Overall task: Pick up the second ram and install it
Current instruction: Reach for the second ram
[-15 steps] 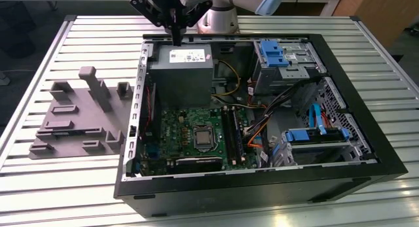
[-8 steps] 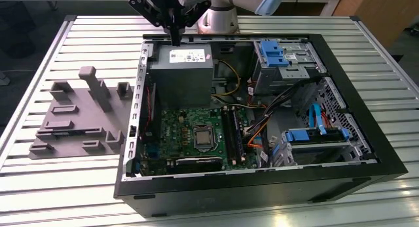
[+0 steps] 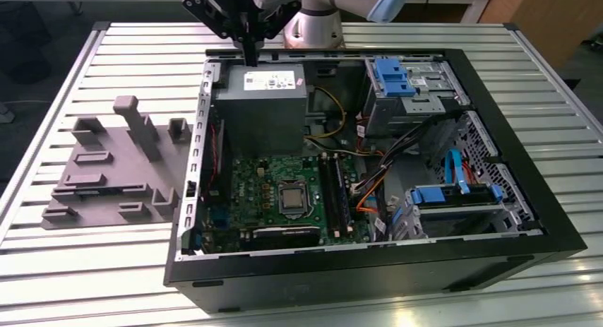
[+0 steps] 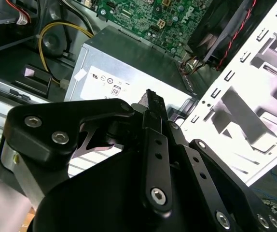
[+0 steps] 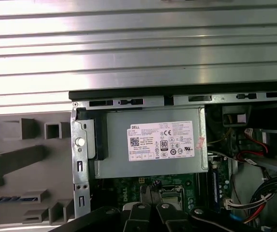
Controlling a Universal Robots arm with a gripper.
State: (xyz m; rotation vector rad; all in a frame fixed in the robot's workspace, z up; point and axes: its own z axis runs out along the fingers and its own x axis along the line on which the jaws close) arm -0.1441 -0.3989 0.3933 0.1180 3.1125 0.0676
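My gripper (image 3: 251, 57) hangs over the back rim of the open computer case (image 3: 527, 221), just above the grey power supply (image 3: 264, 104). Its two black fingers are pressed together with nothing between them in both wrist views, gripper (image 4: 152, 96) and gripper (image 5: 151, 187). A thin dark blue strip, which looks like the second ram (image 5: 10, 198), lies edge-up in a slot of the grey moulded tray (image 5: 13, 162). That tray (image 3: 104, 171) stands outside the case at the exterior view's left, well away from the gripper. Long black memory sockets (image 3: 335, 193) run beside the processor on the green motherboard (image 3: 254, 179).
The case stands on a slatted metal table (image 3: 94, 270). Blue drive cages (image 3: 396, 76) and bundles of orange and yellow cables (image 3: 368, 193) crowd the case's side at the exterior view's right. A black fan (image 4: 220, 29) sits by the case wall. The tray has tall raised blocks (image 3: 141, 129).
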